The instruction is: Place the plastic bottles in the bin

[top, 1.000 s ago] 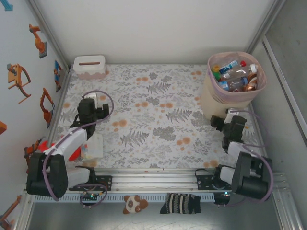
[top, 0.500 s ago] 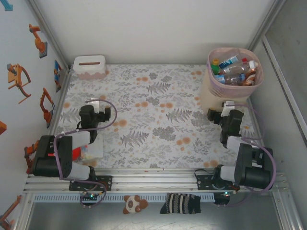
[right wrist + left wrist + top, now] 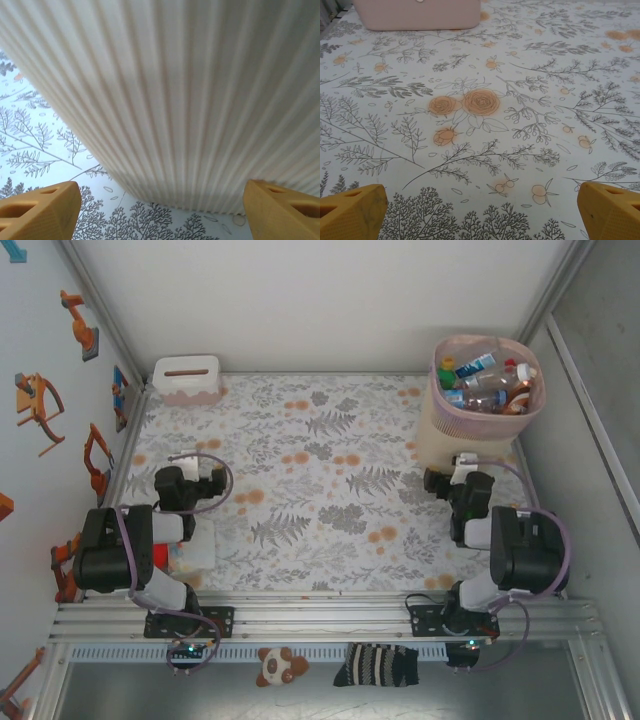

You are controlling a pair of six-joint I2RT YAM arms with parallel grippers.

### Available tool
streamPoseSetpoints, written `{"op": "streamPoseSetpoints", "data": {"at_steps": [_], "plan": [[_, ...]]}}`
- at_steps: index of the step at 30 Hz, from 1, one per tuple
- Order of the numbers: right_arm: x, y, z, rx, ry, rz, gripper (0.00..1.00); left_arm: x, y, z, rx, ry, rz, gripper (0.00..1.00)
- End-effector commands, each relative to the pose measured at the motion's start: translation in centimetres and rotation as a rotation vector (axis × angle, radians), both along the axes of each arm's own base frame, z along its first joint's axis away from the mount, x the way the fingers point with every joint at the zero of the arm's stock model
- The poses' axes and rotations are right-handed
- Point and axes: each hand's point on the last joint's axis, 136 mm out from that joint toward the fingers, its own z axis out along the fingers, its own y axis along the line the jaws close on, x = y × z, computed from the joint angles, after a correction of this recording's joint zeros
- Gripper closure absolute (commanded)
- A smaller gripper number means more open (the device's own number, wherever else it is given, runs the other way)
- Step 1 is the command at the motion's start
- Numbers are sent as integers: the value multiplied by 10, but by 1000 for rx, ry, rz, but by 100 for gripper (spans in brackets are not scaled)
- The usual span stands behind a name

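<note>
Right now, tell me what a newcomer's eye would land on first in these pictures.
First comes the tall beige-pink ribbed plastic bin with a pink liner, in the table's far right corner, heaped with small plastic bottles that are clear, green or red-labelled. Next is the grey-and-orange floral tablecloth spread under everything. The right gripper sits open close before the bin's wall, and the left gripper hangs open over the cloth.

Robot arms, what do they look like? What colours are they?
Both the left arm and the right arm are chunky black joints linked by smooth white tubes, with a thin purple-grey cable looping along each. Their fingers are blocky orange-yellow plastic wedges with small hollows on top.
</note>
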Motion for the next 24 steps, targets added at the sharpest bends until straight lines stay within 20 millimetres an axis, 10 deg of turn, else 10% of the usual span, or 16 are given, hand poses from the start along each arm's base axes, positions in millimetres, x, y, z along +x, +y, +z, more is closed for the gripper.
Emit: {"op": "streamPoseSetpoints", "data": {"at_steps": [1,4,24], "plan": [[11,0,19,-35,-70,-12,16,8,-7,13,-44,-33,-39,3],[20,-3,15,-51,-17,-44,1,10,-3,13,-40,-32,-16,3],[21,-11,14,-51,-1,-95,1,13,10,12,-21,-19,78,3]]}}
